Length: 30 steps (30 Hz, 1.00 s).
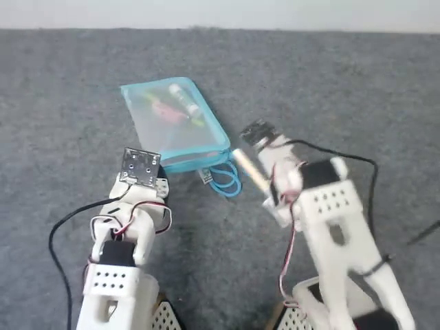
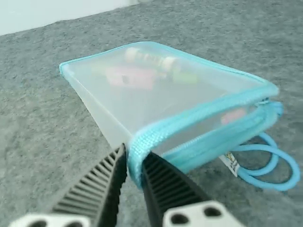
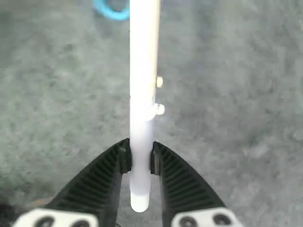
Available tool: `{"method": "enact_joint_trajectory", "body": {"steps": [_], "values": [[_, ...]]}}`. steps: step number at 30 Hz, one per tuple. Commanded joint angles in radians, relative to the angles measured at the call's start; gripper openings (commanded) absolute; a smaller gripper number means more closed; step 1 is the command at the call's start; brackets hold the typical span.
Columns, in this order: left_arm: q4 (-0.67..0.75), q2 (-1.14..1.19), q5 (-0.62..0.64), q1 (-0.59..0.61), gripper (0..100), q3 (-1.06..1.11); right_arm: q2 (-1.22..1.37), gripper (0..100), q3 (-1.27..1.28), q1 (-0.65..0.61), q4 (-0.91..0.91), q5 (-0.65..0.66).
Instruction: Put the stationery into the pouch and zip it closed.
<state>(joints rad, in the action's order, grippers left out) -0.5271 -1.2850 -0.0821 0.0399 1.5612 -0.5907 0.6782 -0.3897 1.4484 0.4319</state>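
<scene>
High view first: the see-through plastic pouch with light-blue zip trim (image 1: 175, 124) has its near corner held up off the grey carpeted table (image 1: 344, 82). Through its wall we make out the pink, green and white stationery pieces (image 1: 172, 106) sitting inside. The light-blue cord loop (image 1: 227, 180) lies on the table at the pouch's zip end, just beside the slim white plastic stick (image 1: 249, 170) that the right arm holds outside the pouch, near its corner. There's loads of bare table past the pouch and off to both sides, so nothing crowds the arms.

Left wrist view: the left tool (image 2: 134, 168) is pressed together on the blue trim at the pouch's near corner. The arm comes in low over the table. We honestly can't tell how far the zip is done up.

Right wrist view: the right tool (image 3: 140, 158) pinches the stick close to its near end, and the stick points away towards the cord loop.
</scene>
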Motion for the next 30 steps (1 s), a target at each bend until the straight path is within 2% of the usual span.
{"method": "enact_joint_trajectory", "body": {"steps": [1,4,7,13,19,26,28,30], "values": [[-0.003,0.002,-0.011,-0.037,1,-0.005,-0.097,0.6,0.003,-0.116,0.024,-0.002],[-0.003,0.003,-0.011,-0.037,1,-0.005,-0.067,0.6,-0.018,-0.166,0.019,-0.020],[-0.003,0.002,-0.011,-0.038,1,-0.005,0.013,0.6,-0.071,-0.170,0.018,-0.031],[-0.003,0.003,-0.011,-0.038,1,-0.005,0.266,0.6,-0.267,-0.171,0.005,-0.135],[-0.003,0.002,-0.011,-0.074,1,0.012,0.512,0.6,-0.549,-0.173,0.025,-0.242],[0.000,0.000,-0.012,-0.141,1,0.031,0.786,1.3,-1.008,-0.174,0.202,-0.362],[0.000,0.000,-0.012,-0.141,1,0.031,0.835,5.8,-1.132,-0.176,0.268,-0.364],[0.000,0.000,-0.015,-0.141,1,0.031,0.858,14.7,-1.226,-0.186,0.321,-0.365]]}}
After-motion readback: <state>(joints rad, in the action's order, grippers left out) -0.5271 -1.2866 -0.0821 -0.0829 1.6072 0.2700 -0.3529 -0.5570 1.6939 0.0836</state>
